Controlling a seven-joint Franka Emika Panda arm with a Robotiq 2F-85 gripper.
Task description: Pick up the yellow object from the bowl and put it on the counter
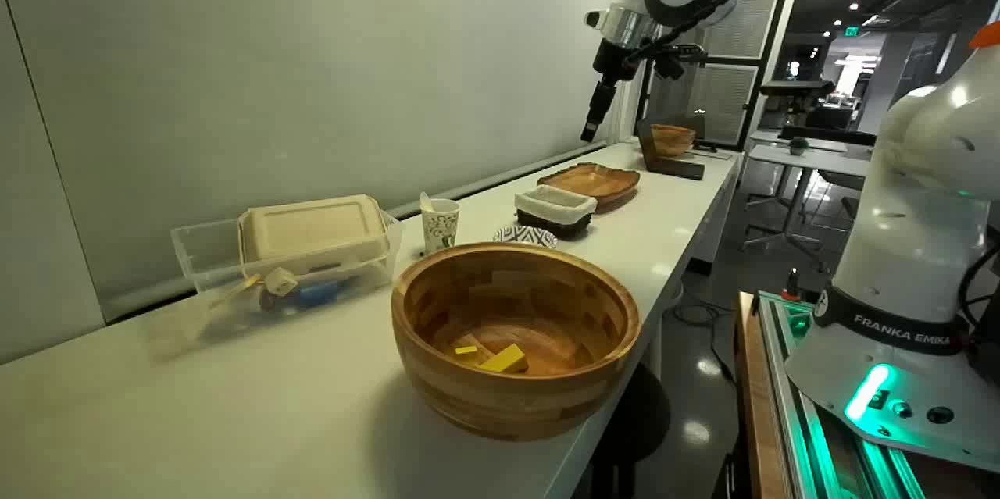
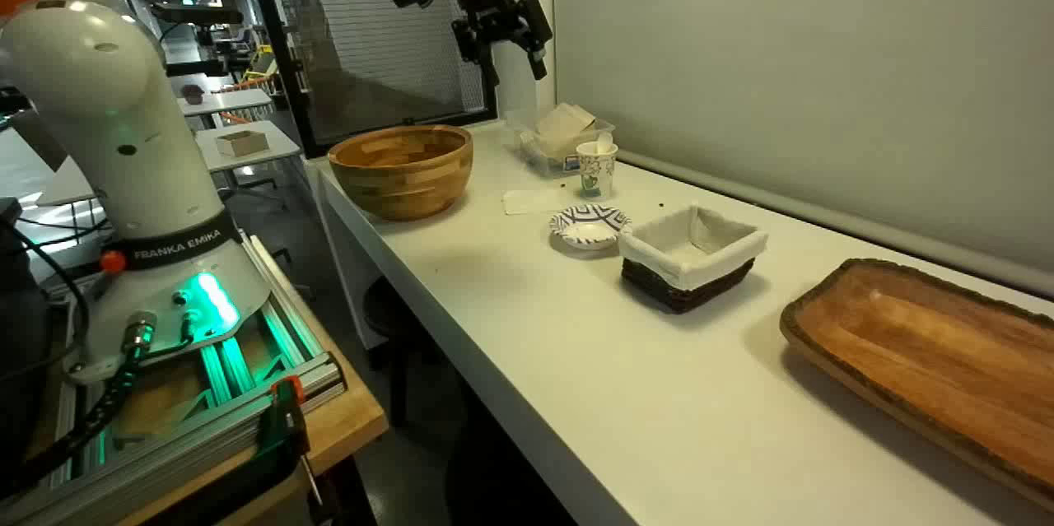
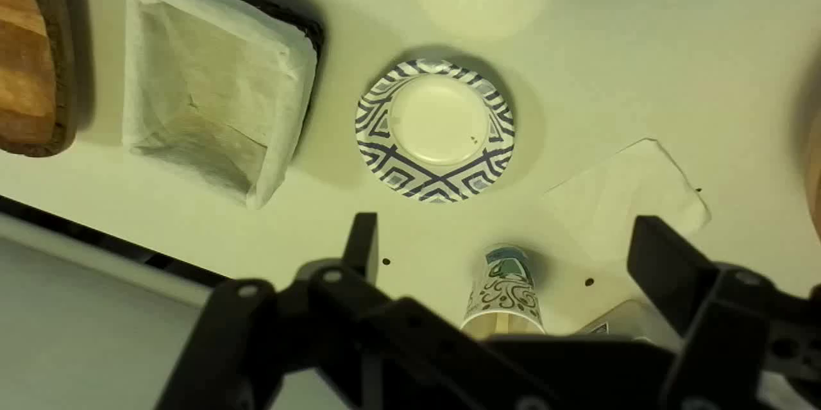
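Note:
The large wooden bowl (image 1: 516, 405) stands near the front edge of the white counter (image 1: 258, 421). Two yellow pieces lie inside it, a larger yellow block (image 1: 506, 359) and a smaller yellow piece (image 1: 466, 351). In an exterior view the bowl (image 2: 403, 180) shows from its side and its inside bottom is hidden. Only a brown sliver of the bowl (image 3: 814, 172) shows at the right edge of the wrist view. My gripper (image 2: 517, 75) is open and empty, high above the counter and away from the bowl. Its spread fingers also show in the wrist view (image 3: 505, 237).
A patterned paper bowl (image 3: 436, 185), a paper cup (image 3: 510, 288), a napkin (image 3: 628, 192) and a cloth-lined basket (image 3: 211, 89) lie below the gripper. A clear container with a beige lid (image 1: 312, 233) stands by the wall. A wooden tray (image 2: 930, 353) stands further along.

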